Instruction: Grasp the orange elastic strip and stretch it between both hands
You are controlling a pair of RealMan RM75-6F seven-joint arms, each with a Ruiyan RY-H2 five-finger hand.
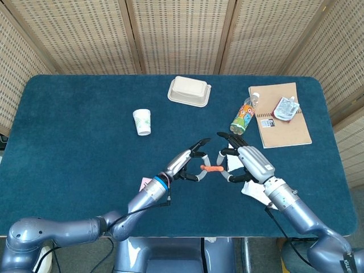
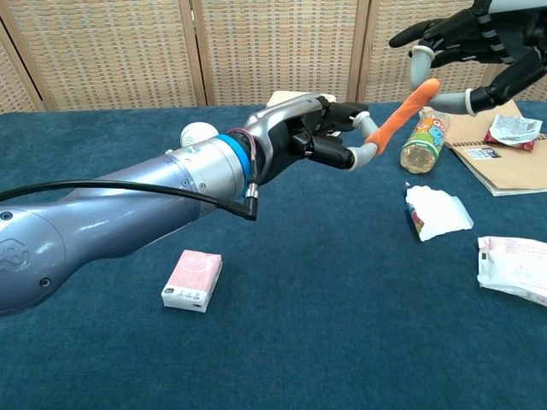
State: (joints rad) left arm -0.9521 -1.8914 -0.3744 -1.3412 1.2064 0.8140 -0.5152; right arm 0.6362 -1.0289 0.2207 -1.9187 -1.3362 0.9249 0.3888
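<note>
The orange elastic strip (image 1: 212,168) (image 2: 397,114) hangs in the air above the blue table, slanting up to the right in the chest view. My left hand (image 1: 185,163) (image 2: 314,130) pinches its lower left end. My right hand (image 1: 247,163) (image 2: 472,47) is at the strip's upper right end, fingers spread around the tip; whether it actually grips the strip is unclear. The strip looks short and straight, spanning the small gap between both hands.
A drink bottle (image 1: 243,116) lies just behind the hands, next to a brown notebook (image 1: 281,116) with a foil pouch (image 1: 285,107). A paper cup (image 1: 142,121) and a lidded tray (image 1: 189,91) stand further back. White packets (image 2: 435,211) and a pink box (image 2: 192,279) lie near the front.
</note>
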